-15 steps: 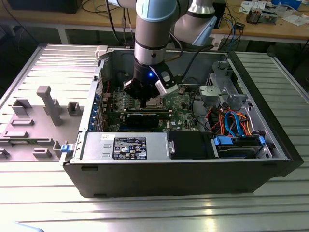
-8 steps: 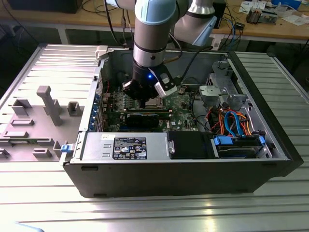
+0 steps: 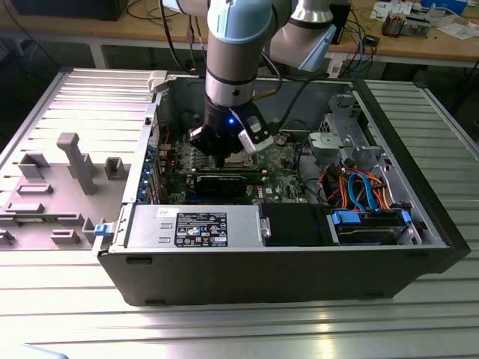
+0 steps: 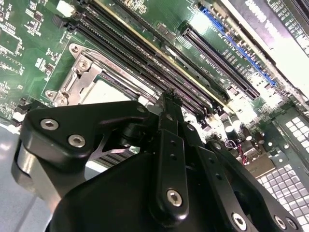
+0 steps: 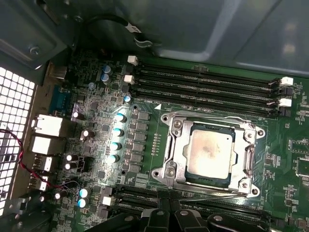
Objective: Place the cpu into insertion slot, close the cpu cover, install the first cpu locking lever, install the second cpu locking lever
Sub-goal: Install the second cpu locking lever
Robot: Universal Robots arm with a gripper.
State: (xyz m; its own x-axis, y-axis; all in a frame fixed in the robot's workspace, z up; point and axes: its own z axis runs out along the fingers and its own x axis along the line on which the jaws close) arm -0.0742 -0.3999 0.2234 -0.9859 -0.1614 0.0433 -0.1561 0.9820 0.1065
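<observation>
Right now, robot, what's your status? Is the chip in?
Hand low over the motherboard, holding nothing. Cpu sits in the insertion slot, cpu cover down around it. Nothing in the way.

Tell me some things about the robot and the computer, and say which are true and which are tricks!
1. The cpu sits in the insertion slot. True.
2. The cpu cover is lying outside the computer case. False: in the first wrist view, its frame lies down around the cpu.
3. The gripper is inside the case, above the green motherboard. True.
4. The motherboard is blue. False: it is green.
5. The gripper is carrying the cpu. False: the cpu lies in its slot, apart from the gripper.
</observation>
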